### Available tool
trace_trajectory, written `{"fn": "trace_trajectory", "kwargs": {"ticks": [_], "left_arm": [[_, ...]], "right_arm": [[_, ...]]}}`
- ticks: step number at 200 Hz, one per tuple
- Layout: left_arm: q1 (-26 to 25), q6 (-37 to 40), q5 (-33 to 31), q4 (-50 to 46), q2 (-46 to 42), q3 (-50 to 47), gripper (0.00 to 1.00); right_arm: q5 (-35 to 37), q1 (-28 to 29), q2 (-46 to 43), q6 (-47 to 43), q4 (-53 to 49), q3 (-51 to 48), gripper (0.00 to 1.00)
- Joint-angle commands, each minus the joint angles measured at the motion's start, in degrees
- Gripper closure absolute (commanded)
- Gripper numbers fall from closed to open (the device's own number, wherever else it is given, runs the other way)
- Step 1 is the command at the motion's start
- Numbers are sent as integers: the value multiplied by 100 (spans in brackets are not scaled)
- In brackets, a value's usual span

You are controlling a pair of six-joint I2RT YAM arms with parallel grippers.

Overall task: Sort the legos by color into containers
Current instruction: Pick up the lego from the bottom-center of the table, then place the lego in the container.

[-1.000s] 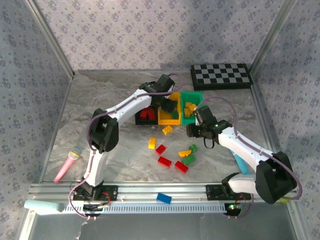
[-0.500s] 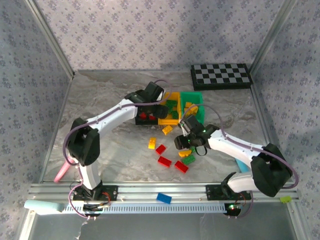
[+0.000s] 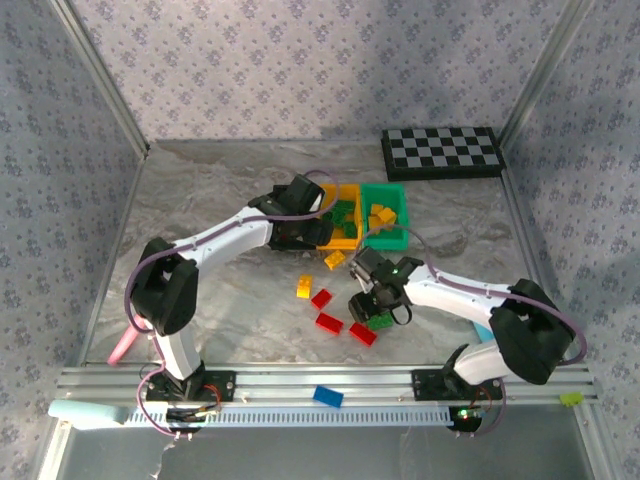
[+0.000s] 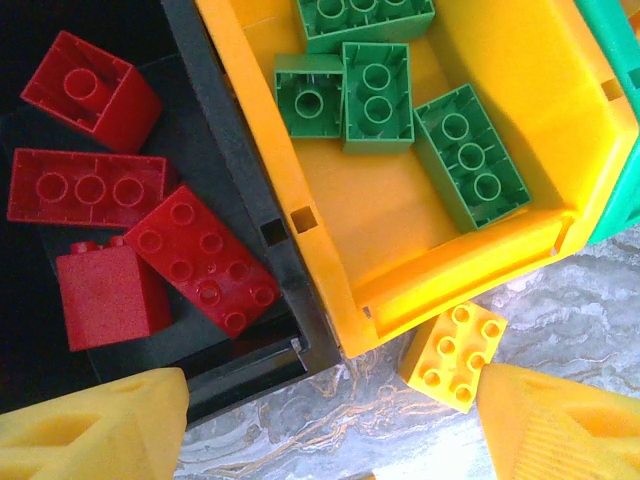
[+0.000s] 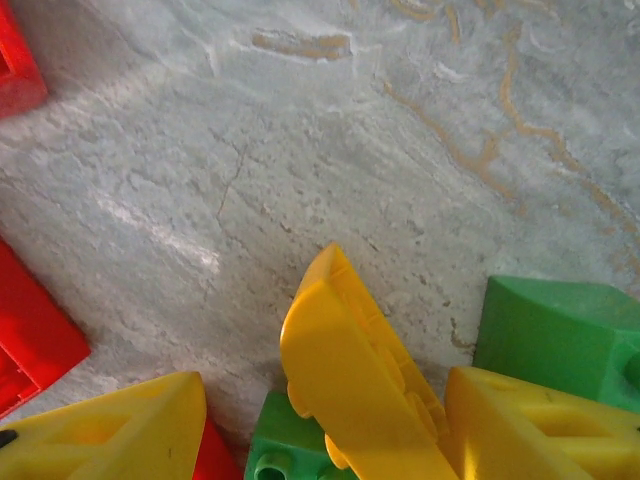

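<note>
The three joined bins sit at mid-table. The black bin holds several red legos. Green legos lie in the yellow-orange bin, and yellow legos lie in the green bin. My left gripper hangs open just in front of the black and yellow bins, with a yellow brick on the table by its right finger. My right gripper is open low over the loose pile, a curved yellow brick standing between its fingers against the right one. Green bricks flank it.
Loose on the table are yellow bricks, red bricks and two green ones. A blue brick lies on the front rail. The checkerboard is at the back right, and a pink object lies at the left.
My right gripper has swung from beside the green bin down and left onto the loose yellow and green bricks. My left gripper has drawn back from over the bins toward their front edge.
</note>
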Motion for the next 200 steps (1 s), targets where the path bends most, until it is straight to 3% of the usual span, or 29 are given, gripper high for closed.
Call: {"fn": "trace_trajectory", "kwargs": {"ticks": [1, 27, 64, 85, 134, 200], "left_arm": [[-26, -117, 139, 216, -137, -81, 24], [-25, -136, 177, 251, -149, -139, 24], [-24, -170, 195, 296, -247, -246, 24], [-31, -180, 168, 308, -313, -321, 24], [-24, -275, 107, 473, -544, -671, 24], [-39, -434, 104, 553, -746, -1023, 24]], "right_arm": [[137, 79, 89, -57, -302, 154, 33], [378, 127, 278, -16, -360, 232, 36], [602, 82, 393, 73, -319, 368, 60], [636, 79, 389, 93, -274, 447, 68], [581, -104, 214, -31, -110, 684, 77], [238, -1228, 49, -242, 437, 1386, 77]]}}
